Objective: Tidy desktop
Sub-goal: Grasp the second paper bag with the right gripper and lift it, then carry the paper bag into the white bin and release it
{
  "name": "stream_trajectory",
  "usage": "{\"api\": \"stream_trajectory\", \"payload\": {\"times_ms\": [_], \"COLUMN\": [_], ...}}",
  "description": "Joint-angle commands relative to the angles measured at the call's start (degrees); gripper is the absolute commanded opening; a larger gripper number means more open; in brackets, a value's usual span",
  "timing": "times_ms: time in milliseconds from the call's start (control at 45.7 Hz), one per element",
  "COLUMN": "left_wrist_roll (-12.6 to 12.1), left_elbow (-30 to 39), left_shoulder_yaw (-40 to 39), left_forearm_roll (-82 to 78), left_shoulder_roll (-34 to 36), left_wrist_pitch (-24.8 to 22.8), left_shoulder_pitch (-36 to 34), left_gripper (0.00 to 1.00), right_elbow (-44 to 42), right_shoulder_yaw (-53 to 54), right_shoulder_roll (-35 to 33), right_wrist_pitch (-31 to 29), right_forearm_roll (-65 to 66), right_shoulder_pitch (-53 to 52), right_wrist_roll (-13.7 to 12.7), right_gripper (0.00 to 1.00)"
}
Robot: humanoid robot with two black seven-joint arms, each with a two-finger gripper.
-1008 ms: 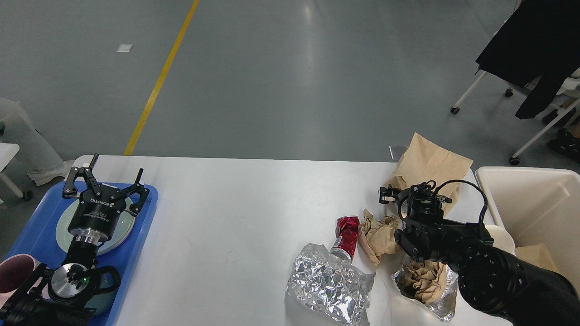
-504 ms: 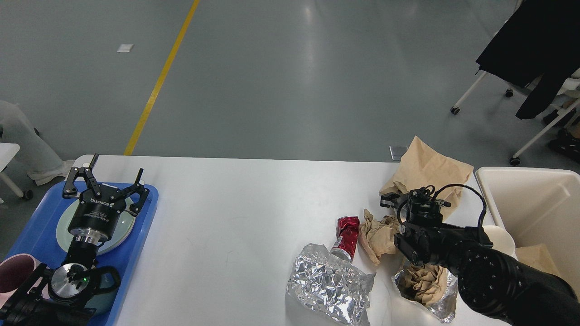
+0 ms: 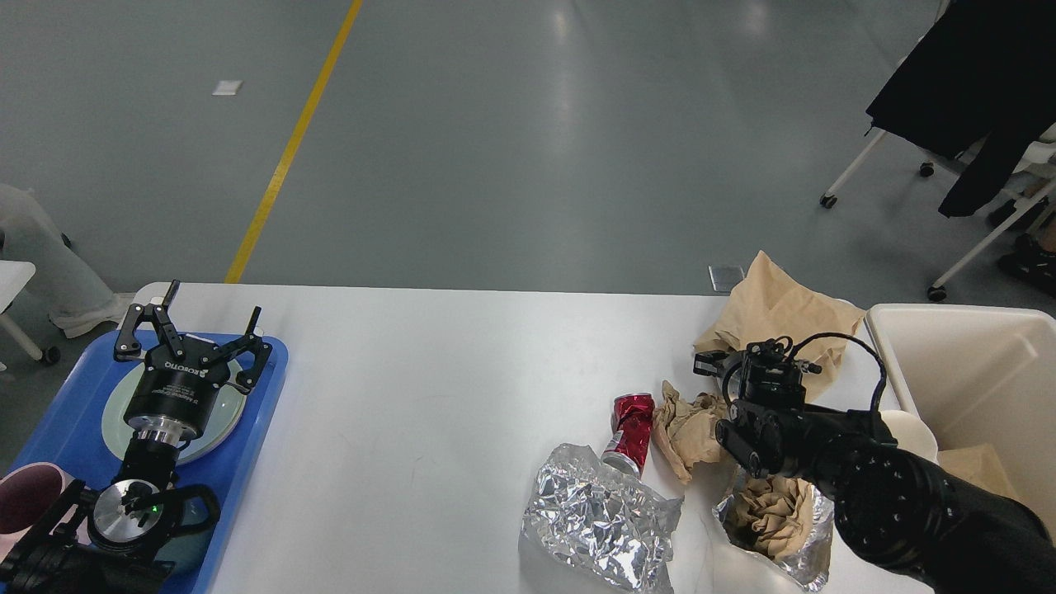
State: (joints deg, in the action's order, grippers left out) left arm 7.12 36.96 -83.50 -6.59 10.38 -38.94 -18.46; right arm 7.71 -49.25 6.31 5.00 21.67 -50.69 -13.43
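Our right gripper (image 3: 716, 363) sits at the near edge of the brown paper bag (image 3: 780, 309), just left of the cream bin (image 3: 957, 363); it is seen end-on and dark, so we cannot tell whether its fingers are spread or pinching the bag. The main risk, as we judge it, is a grip on only one thin layer: the bag could tear or slip free on the way to the bin, or it could drag the crumpled paper (image 3: 689, 425) and the red can (image 3: 631, 429) lying just left of the bin. The arm's cable might also catch the bag's folds. Our left gripper (image 3: 194, 330) hangs spread and empty over the plate (image 3: 115, 412) on the blue tray (image 3: 66, 421), far left of the bin.

The table (image 3: 429, 388) is a wide, white, smooth top with rounded corners, running from the tray across to the bin. Its middle is bare, while foil (image 3: 598, 520) and paper litter crowd the part nearest the bin.
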Motion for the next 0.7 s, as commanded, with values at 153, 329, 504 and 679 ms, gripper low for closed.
{"api": "stream_trajectory", "payload": {"times_ms": [153,329,504,679], "left_wrist_roll": [-0.09,-0.09,-0.09,-0.09], "left_elbow": [0.04,0.04,0.04,0.04], "left_shoulder_yaw": [0.00,0.00,0.00,0.09], "left_forearm_roll": [0.00,0.00,0.00,0.00], "left_shoulder_roll": [-0.01,-0.01,0.08,-0.01], "left_wrist_pitch": [0.00,0.00,-0.26,-0.26], "left_shoulder_pitch": [0.00,0.00,0.00,0.00], "left_gripper": [0.96,0.96,0.96,0.96], "right_elbow": [11.43,25.85,40.09,55.91], "right_shoulder_yaw": [1.44,0.13,-4.17,-13.93], "right_shoulder_roll": [-6.83,-11.49,-16.85,-19.75], "right_wrist_pitch": [-9.21,-16.41,-29.86,-37.95], "right_forearm_roll": [-0.40,-0.40,-0.58,-0.75], "right_shoulder_pitch": [-14.60,-30.15,-47.99,-65.92], "right_wrist_roll": [-0.36,-2.21,-2.47,-1.86], "right_gripper": [0.00,0.00,0.00,0.00]}}
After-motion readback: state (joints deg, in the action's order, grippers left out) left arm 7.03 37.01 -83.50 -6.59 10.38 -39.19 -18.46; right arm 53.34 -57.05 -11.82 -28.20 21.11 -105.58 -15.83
